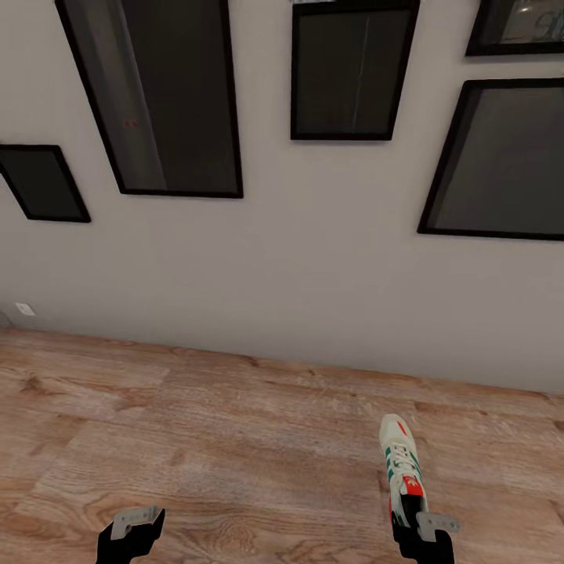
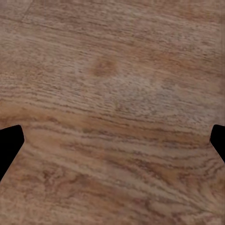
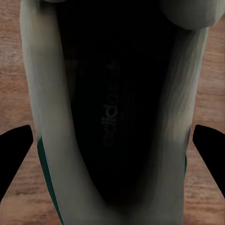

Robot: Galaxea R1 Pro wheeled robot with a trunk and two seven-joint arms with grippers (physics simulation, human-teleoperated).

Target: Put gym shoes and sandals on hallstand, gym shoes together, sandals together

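Note:
One gym shoe [image 1: 398, 462], white-cream with green stripes and a red-orange tongue, hangs toe-forward over the corridor floor [image 1: 235, 439] at the lower right. My right gripper [image 1: 413, 523] is at its heel end. In the right wrist view the gym shoe's dark opening [image 3: 112, 117] sits between the two black fingers [image 3: 14, 154], which press its sides, so the right gripper [image 3: 112, 154] is shut on it. My left gripper [image 1: 137, 526] is at the lower left, and in the left wrist view the left gripper [image 2: 112, 145] is open over bare planks. The sandals and the hallstand are out of view.
A pale wall [image 1: 298, 258] faces me, hung with several dark black-framed pictures [image 1: 352, 70]. A small white wall plate [image 1: 25, 309] sits low at the far left. Wood-plank floor runs between me and the wall.

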